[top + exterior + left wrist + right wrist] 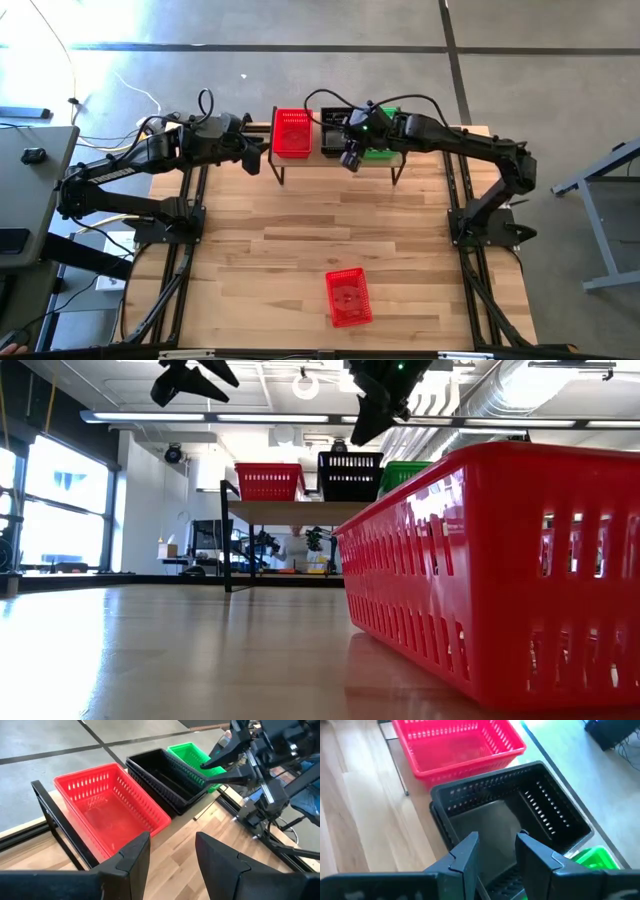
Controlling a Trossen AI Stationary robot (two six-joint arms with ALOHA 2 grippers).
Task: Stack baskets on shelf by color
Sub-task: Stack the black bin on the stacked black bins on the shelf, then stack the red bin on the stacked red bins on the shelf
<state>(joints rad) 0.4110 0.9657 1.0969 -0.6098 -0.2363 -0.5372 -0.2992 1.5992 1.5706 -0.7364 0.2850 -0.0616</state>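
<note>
One left: red basket (pixel 349 297) lay near the table's front edge.
Shelf (pixel 300 159): red (pixel 292 132), black (pixel 333 130) and green (pixel 384 150) baskets sat along the far edge.
Right gripper (pixel 350 160): above the shelf, fingers narrowly apart, empty.
Left gripper (pixel 252 160): beside the shelf's red end, fingers narrowly apart, empty.

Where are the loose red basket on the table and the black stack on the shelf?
Loose red basket (pixel 349 297), high view, on its floor.
Black stack (pixel 505 820), right wrist view, inside the top basket.

Red basket (pixel 292 132), black basket (pixel 331 133), seemingly green basket (pixel 382 150) on shelf (pixel 300 160), lone red basket (pixel 348 297) on table (pixel 300 230)
</note>
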